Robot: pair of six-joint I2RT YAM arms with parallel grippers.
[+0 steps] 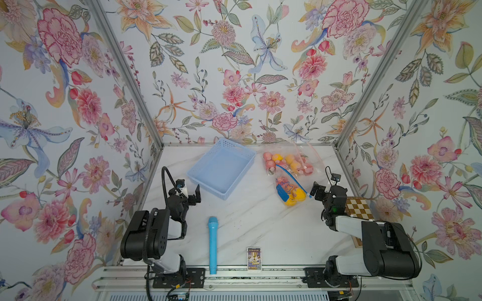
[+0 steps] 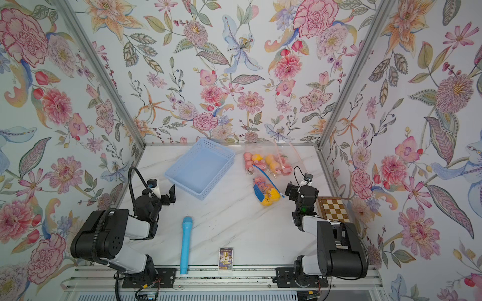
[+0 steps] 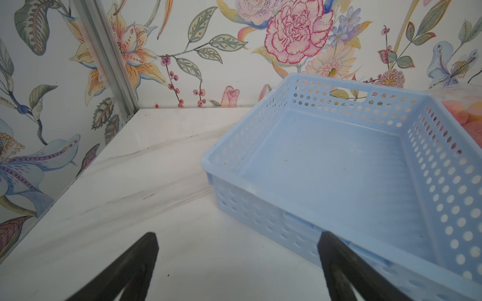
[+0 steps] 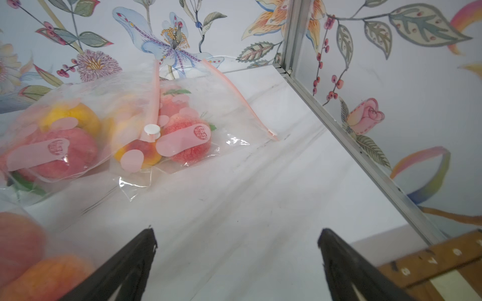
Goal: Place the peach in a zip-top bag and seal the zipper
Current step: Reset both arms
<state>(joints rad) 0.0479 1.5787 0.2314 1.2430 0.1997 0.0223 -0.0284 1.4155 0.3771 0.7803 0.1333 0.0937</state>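
Both jaws spread empty, white marble tabletop (image 1: pixel 260 221), floral walls (image 1: pixel 234 78), aluminium corner posts (image 1: pixel 125 70).

You see wallpaper (image 1: pixel 234 65) on every wall: a white ground with pink, orange and lilac flowers and grey-green leaves. Your table (image 1: pixel 260 221) is white marble with faint grey veins. The basket (image 1: pixel 206 186) is light blue, its walls dotted with round holes. The two far bags (image 4: pixel 182 117) are clear, with pink zip strips and pale pink printed patches; the peaches (image 4: pixel 65 153) inside are pink-red and yellow-orange. The nearer bag (image 1: pixel 288 191) is clear with a blue zip strip and blue print, over more yellow and pink. The microphone (image 1: pixel 213 245) is sky blue, the small card (image 1: pixel 253 258) purple with gold, the chessboard (image 1: pixel 358 207) brown and cream checks. Both arms (image 1: pixel 146 239) are black and white.
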